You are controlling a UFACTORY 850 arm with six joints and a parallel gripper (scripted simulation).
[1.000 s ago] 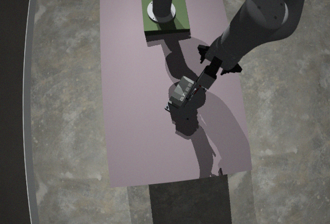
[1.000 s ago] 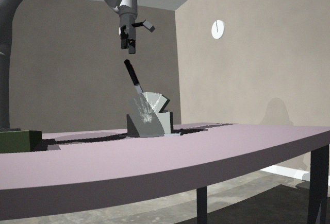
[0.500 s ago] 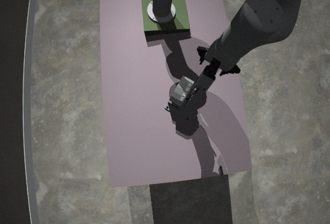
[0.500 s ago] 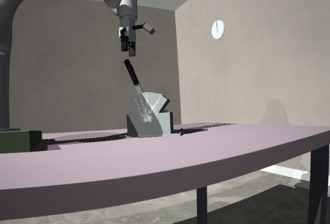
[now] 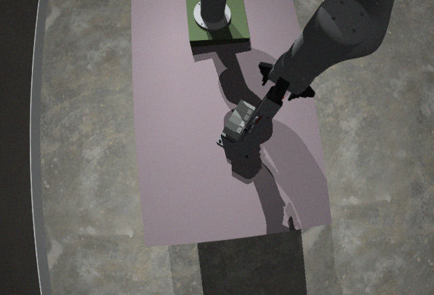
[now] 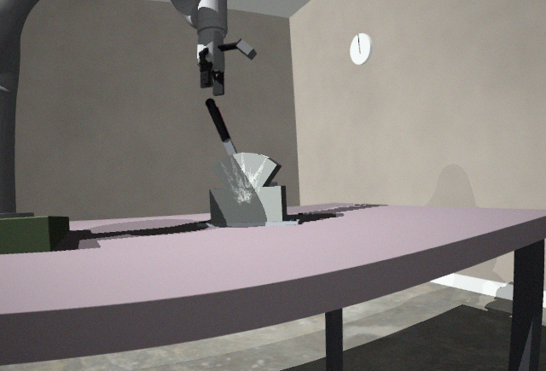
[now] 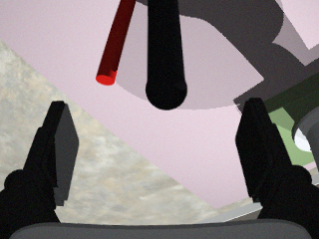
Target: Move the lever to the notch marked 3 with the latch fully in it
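Note:
The lever's black handle [image 6: 217,121] leans up and to the left from a grey fan-shaped quadrant on a grey box base [image 6: 246,190] in the middle of the table. The thin red bar [image 7: 120,24] runs alongside the handle [image 7: 165,40], apart from it, to its left in the wrist view. My gripper [image 6: 211,80] hangs open and empty a short way above the handle's tip, not touching it. In the wrist view the two black fingers stand wide, with the handle's end centred between and below them. The number plates [image 5: 247,117] are too small to read.
The arm's green base block [image 5: 217,16] stands at the table's far end. The pink table [image 5: 224,109] has edges well away from the lever's right side. A round clock [image 6: 360,49] hangs on the wall.

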